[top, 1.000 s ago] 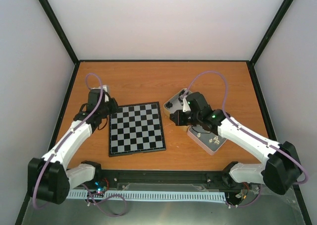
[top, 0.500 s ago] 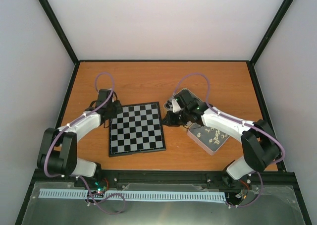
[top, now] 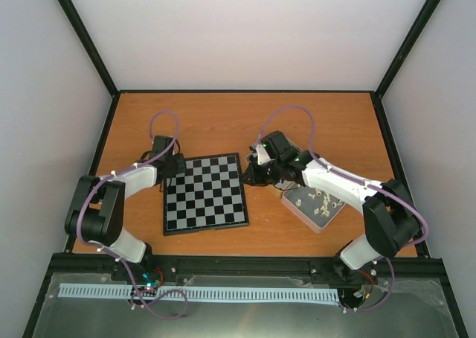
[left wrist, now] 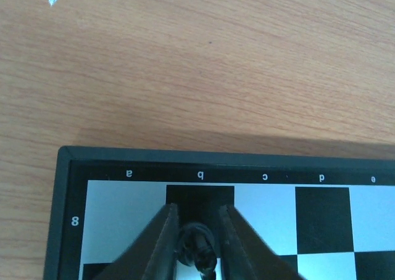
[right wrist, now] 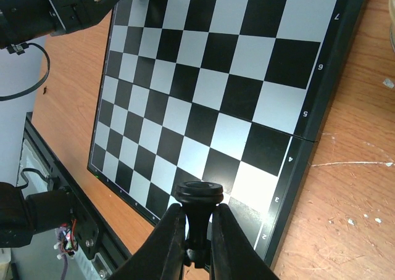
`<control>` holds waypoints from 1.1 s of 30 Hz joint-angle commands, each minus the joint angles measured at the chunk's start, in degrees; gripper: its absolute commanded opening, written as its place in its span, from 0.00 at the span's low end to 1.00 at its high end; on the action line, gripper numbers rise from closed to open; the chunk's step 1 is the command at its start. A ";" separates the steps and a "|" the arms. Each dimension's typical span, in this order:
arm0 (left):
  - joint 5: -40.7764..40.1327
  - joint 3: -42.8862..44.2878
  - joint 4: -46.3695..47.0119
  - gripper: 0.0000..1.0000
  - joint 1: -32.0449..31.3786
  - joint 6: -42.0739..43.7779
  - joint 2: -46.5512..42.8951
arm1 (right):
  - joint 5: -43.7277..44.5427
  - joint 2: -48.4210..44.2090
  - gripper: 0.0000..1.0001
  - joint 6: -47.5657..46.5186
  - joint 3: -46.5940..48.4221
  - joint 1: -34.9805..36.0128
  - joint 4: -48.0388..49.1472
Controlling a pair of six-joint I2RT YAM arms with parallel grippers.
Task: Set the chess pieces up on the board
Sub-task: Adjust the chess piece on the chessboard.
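Observation:
The board lies flat between my arms with no pieces standing on it. My left gripper is low over the board's far-left corner. In the left wrist view it is shut on a black chess piece above the b8 square, next to the board's border. My right gripper hovers at the board's right edge. In the right wrist view it is shut on the stem of a black chess piece, held base-up over the board near rows 2 to 3.
A silver tin holding several cream-white pieces sits right of the board under my right arm. A second tin is mostly hidden behind the right wrist. Bare wooden table lies beyond the board; black frame walls enclose it.
My right gripper has moved left from above the tins to the board's right edge with its piece. My left gripper has shifted right onto the board's far-left corner.

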 commanded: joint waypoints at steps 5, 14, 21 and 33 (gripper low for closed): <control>1.87 4.14 -1.53 0.57 -0.25 0.02 -0.15 | 0.18 0.06 0.03 -0.19 1.53 0.15 -0.92; -3.86 7.60 -9.23 0.58 -0.16 -3.32 -2.12 | -0.35 0.17 0.03 0.29 1.40 0.18 -0.53; 2.41 6.00 -8.53 0.53 -0.18 -6.21 0.31 | -0.52 0.69 0.03 0.28 1.20 0.17 -0.40; 0.90 7.69 -10.86 0.38 -0.18 -7.42 4.66 | -0.37 0.96 0.03 0.34 1.00 0.15 -0.24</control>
